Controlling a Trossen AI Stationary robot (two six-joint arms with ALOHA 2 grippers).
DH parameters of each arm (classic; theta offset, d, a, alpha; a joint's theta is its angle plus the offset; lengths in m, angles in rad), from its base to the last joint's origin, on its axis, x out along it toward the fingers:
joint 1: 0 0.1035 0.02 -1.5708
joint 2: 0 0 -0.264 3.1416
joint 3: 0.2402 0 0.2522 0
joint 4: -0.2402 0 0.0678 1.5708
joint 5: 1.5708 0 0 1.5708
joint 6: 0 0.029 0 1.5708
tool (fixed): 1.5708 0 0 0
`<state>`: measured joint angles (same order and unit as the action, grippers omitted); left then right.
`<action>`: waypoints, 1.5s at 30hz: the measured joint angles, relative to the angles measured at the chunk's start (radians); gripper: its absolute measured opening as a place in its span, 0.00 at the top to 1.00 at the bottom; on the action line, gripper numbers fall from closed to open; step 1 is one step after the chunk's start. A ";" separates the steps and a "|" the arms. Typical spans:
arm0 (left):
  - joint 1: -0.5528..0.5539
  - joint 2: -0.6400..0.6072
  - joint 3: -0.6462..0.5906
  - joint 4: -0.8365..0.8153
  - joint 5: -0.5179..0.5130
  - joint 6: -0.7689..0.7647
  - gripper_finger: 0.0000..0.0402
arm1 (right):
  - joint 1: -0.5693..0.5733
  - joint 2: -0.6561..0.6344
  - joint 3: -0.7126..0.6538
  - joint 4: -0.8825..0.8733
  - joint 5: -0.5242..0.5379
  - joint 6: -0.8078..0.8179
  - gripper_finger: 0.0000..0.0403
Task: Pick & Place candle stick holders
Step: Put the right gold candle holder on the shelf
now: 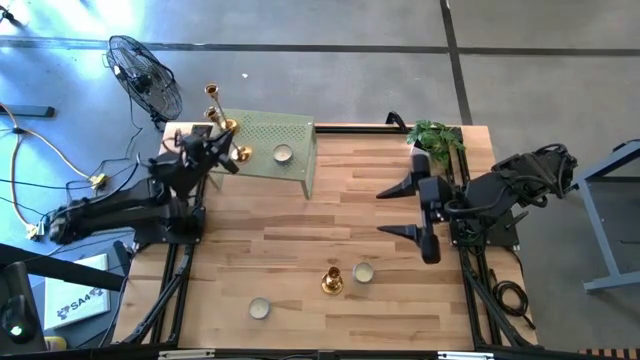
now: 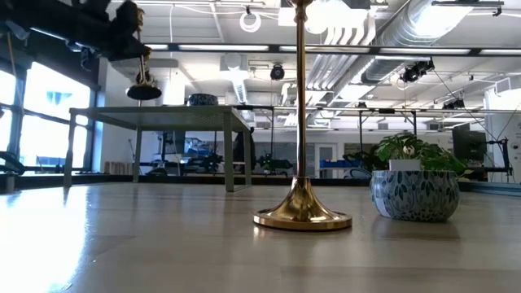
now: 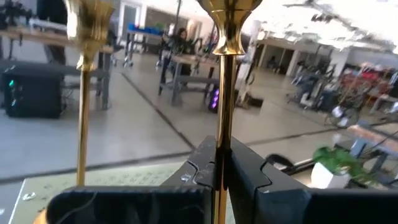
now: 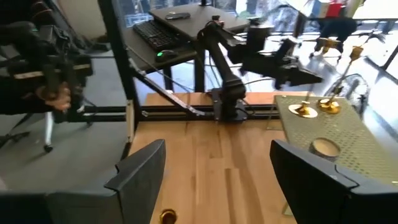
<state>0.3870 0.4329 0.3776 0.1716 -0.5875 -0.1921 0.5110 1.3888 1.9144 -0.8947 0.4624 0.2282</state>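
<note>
In the high view's upper left, the left gripper (image 1: 222, 140) sits over the left end of a pale green perforated stand (image 1: 290, 170), its fingers clamped together on the thin stem of one candle stick holder (image 3: 224, 93); the left wrist view shows that brass stem pinched between the dark fingers (image 3: 249, 177). A second candle stick holder (image 1: 214, 103) stands just beside it on the same stand. The third candle stick holder (image 1: 332, 281) stands upright on the wooden table (image 1: 300, 240) in the lower middle of the high view, near a small round dish (image 1: 363, 272). The right gripper (image 1: 414, 208) hovers at centre right, fingers spread apart and empty, beside a potted plant (image 1: 437, 138).
</note>
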 joint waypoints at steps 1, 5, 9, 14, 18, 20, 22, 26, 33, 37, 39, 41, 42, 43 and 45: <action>0.044 0.020 0.003 -0.004 0.043 -0.020 0.96 | 0.000 0.000 0.000 0.000 -0.008 0.003 0.29; 0.195 0.123 0.019 0.011 0.220 -0.078 0.96 | 0.000 0.000 0.000 -0.001 -0.037 0.007 0.29; 0.271 0.230 0.069 0.057 0.323 -0.071 0.96 | 0.000 0.000 0.000 -0.007 -0.046 0.007 0.29; 0.314 0.335 0.149 0.063 0.362 0.012 0.96 | 0.000 0.000 0.000 -0.008 -0.046 0.007 0.29; 0.323 0.405 0.189 0.054 0.371 0.034 0.96 | 0.000 0.000 0.000 -0.017 -0.047 0.009 0.29; 0.320 0.433 0.204 0.054 0.359 0.061 0.96 | 0.000 0.000 0.000 -0.029 -0.047 0.019 0.29; 0.320 0.450 0.212 0.062 0.341 0.083 0.96 | 0.000 0.000 0.000 -0.047 -0.046 0.032 0.29; 0.320 0.469 0.211 0.056 0.277 0.086 0.96 | 0.000 0.000 0.000 -0.058 -0.044 0.035 0.29; 0.320 0.469 0.211 0.077 0.214 0.136 0.96 | -0.007 0.000 0.000 -0.059 -0.031 0.026 0.29; 0.321 0.490 0.211 0.130 0.216 0.138 0.96 | -0.007 0.000 0.000 -0.065 -0.006 0.016 0.29; 0.321 0.510 0.211 0.155 0.224 0.136 0.96 | -0.008 0.000 0.000 -0.066 0.002 0.015 0.29; 0.320 0.530 0.211 0.168 0.227 0.136 0.96 | -0.007 0.000 0.000 -0.066 0.002 0.015 0.29; 0.321 0.540 0.211 0.169 0.227 0.136 0.96 | -0.007 0.000 0.000 -0.066 0.002 0.015 0.29; 0.321 0.548 0.211 0.170 0.227 0.136 0.96 | -0.007 0.000 0.000 -0.066 0.000 0.016 0.29; 0.320 0.558 0.211 0.171 0.217 0.136 0.96 | -0.007 0.000 0.000 -0.066 -0.001 0.019 0.29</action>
<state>0.7074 0.9914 0.5888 0.3426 -0.3701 -0.0563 0.5037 1.3891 1.9144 -0.9611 0.4618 0.2473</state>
